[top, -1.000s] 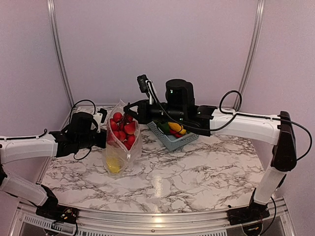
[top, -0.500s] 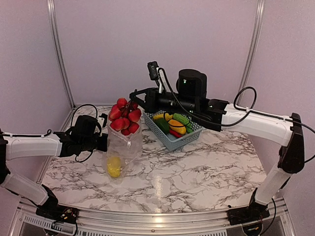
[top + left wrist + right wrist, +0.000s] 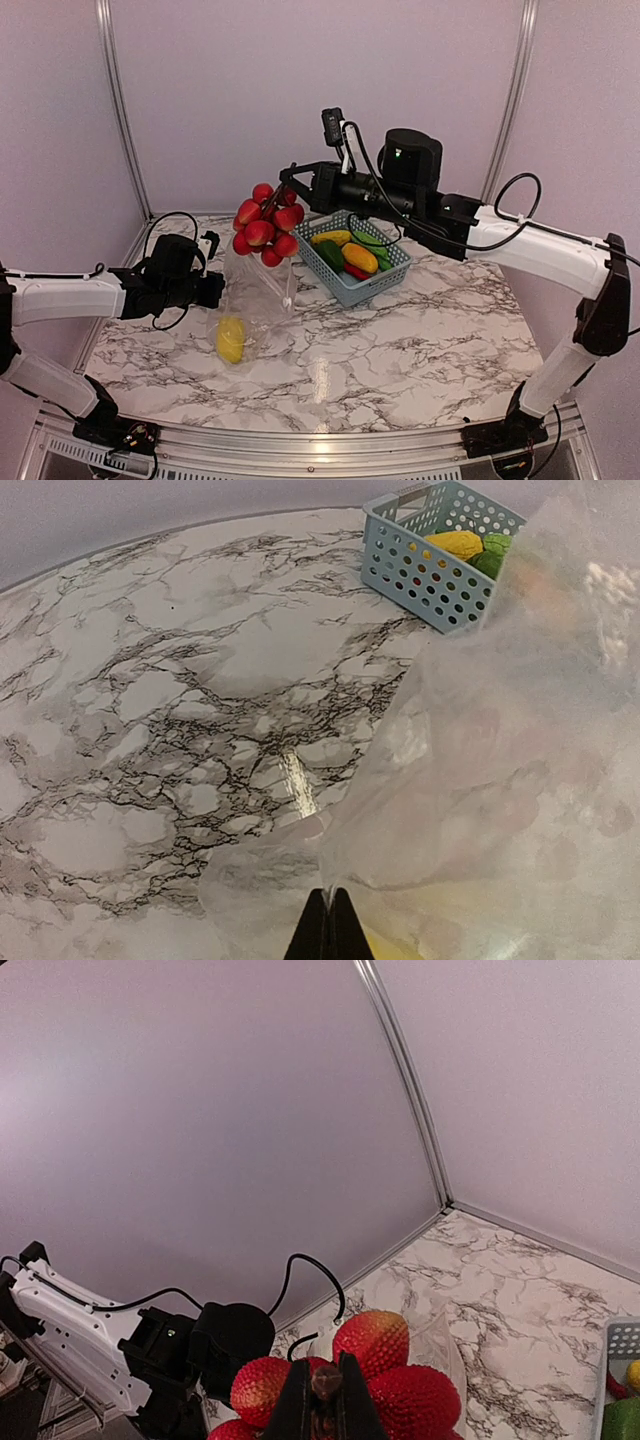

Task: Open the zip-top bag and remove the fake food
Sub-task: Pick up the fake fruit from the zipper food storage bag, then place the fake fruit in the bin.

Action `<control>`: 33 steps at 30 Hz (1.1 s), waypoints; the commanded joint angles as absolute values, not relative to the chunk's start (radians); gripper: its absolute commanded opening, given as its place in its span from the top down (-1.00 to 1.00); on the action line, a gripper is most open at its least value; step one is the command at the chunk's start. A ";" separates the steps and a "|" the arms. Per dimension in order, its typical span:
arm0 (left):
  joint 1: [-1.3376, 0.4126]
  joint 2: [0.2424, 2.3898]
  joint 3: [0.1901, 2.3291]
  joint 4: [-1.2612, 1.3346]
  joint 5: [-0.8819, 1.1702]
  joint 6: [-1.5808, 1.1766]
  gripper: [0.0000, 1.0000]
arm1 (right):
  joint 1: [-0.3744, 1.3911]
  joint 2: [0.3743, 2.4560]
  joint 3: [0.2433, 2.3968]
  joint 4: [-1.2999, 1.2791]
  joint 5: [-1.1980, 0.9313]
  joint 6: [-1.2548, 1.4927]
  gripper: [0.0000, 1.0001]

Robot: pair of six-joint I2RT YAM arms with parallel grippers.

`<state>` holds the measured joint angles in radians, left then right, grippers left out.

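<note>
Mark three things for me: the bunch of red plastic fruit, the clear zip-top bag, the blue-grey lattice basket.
Bunch of red plastic fruit (image 3: 265, 232), top external view, a middle fruit of the cluster.
Clear crinkly zip-top bag (image 3: 262, 300), top external view, its see-through side wall.
Blue-grey lattice basket (image 3: 378, 283), top external view, its near wall.

The fruit cluster hangs above the zip-top bag; the basket sits right of both.

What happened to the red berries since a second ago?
The right gripper, shut on their stem, lifted the red fruits up out of the zip-top bag and over toward the basket. The left gripper still pinches the bag, and the yellow piece stayed at its bottom.
</note>
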<state>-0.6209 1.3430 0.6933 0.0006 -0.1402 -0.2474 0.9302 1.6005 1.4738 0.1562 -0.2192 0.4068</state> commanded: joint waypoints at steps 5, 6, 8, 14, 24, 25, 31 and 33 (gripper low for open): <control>-0.623 1.312 0.674 -0.015 -0.153 -0.254 1.00 | 0.875 1.537 1.525 0.087 -0.176 0.360 1.00; -0.623 1.312 0.674 -0.015 -0.154 -0.253 1.00 | 0.870 1.531 1.523 0.083 -0.174 0.358 1.00; -0.623 1.313 0.672 -0.015 -0.154 -0.253 1.00 | 0.864 1.521 1.522 0.077 -0.168 0.354 1.00; -0.624 1.315 0.674 -0.015 -0.155 -0.252 1.00 | 0.858 1.492 1.522 0.061 -0.136 0.334 1.00; -0.623 1.291 0.669 -0.010 -0.141 -0.243 1.00 | 0.775 1.507 1.557 -0.132 0.032 0.283 1.00; -0.623 1.287 0.668 -0.010 -0.139 -0.241 1.00 | 0.758 1.513 1.554 -0.148 0.043 0.280 1.00; -0.623 1.277 0.670 0.015 -0.135 -0.233 1.00 | 0.656 1.561 1.508 -0.178 0.066 0.272 1.00; -0.623 1.274 0.670 0.014 -0.133 -0.232 1.00 | 0.635 1.583 1.494 -0.166 0.060 0.270 1.00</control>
